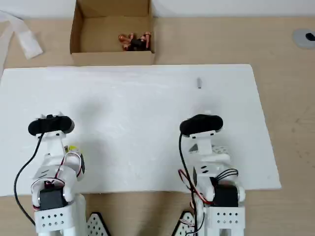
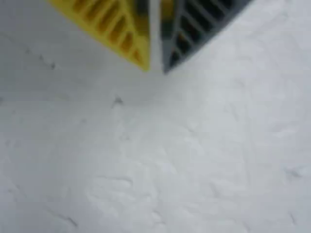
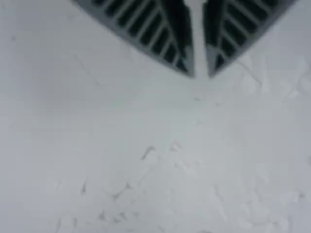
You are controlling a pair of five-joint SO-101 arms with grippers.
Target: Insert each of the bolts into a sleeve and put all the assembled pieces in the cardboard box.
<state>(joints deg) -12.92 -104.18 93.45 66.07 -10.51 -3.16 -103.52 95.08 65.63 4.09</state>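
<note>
Assembled pieces [image 1: 135,42] are lying in the cardboard box [image 1: 76,39], upper left of centre.
In the high view we are seeing the copper-coloured cluster resting near the box's right wall. A small grey piece [image 1: 199,82] is lying alone on the white sheet [image 1: 123,98], with the left arm [image 1: 51,125] at lower left and the right arm [image 1: 201,125] right of centre. In the left wrist view the left gripper [image 2: 155,68] is hanging over the sheet, clenched to a sliver. In the right wrist view the right gripper [image 3: 200,74] is hanging likewise, clenched.
</note>
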